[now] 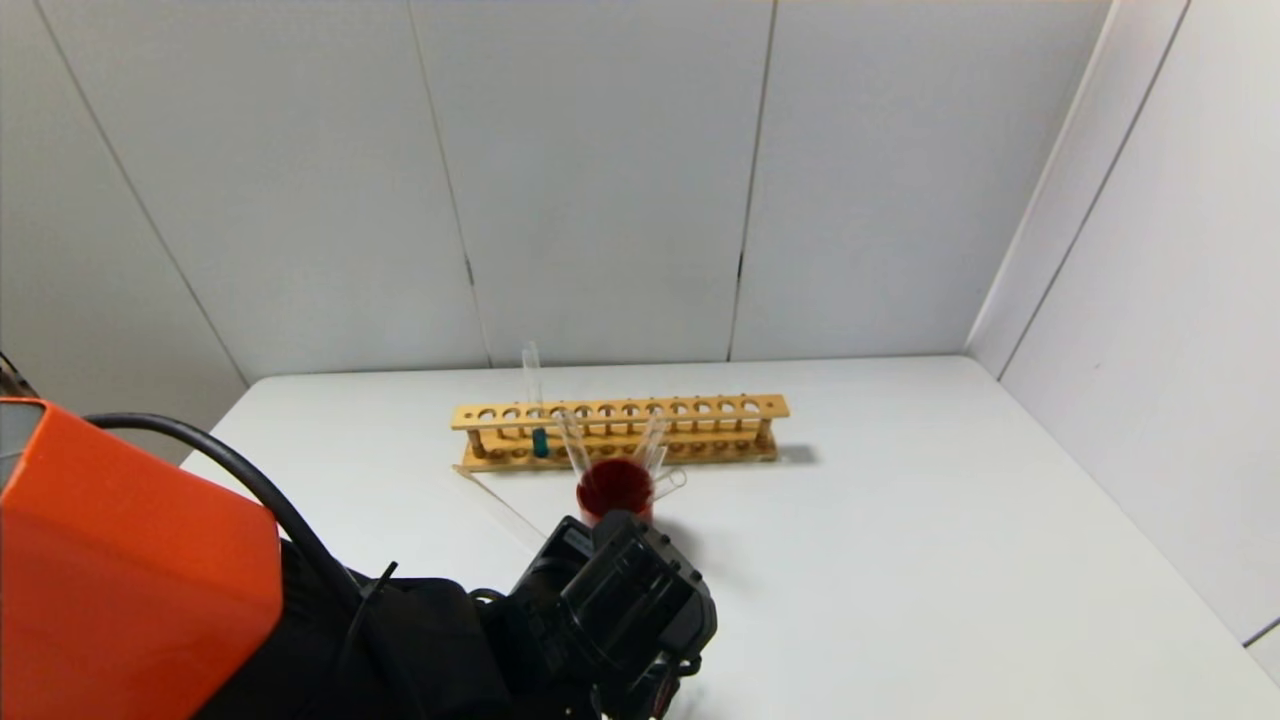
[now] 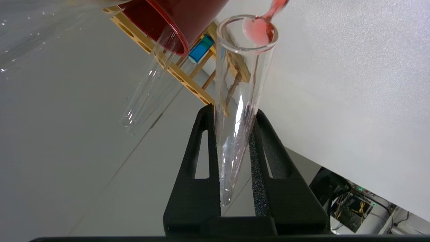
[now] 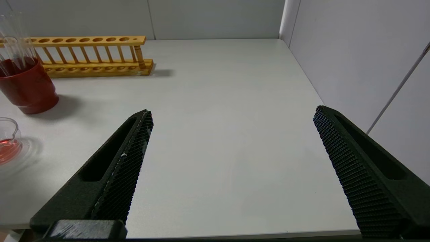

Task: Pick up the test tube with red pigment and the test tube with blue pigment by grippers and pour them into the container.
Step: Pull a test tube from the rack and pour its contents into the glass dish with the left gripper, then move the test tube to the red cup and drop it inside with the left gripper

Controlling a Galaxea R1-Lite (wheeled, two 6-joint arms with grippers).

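Observation:
My left gripper (image 2: 233,111) is shut on the test tube with red pigment (image 2: 242,84) and holds it tipped mouth-down. A little pink-red liquid (image 2: 260,28) sits at the tube's mouth and runs out in a thin stream. The container (image 3: 6,141), a low clear cup holding some pink-red liquid, shows in the right wrist view; in the head view my left wrist (image 1: 620,600) hides it. The test tube with blue pigment (image 1: 540,440) stands in the wooden rack (image 1: 700,408) and also shows in the left wrist view (image 2: 201,48). My right gripper (image 3: 231,112) is open and empty above the table's near right part.
A red cup (image 1: 614,488) with clear tubes leaning in it stands in front of the rack, just beyond my left wrist. The clear tube (image 1: 500,505) to its left is the one in my left gripper. Grey walls close the back and right sides.

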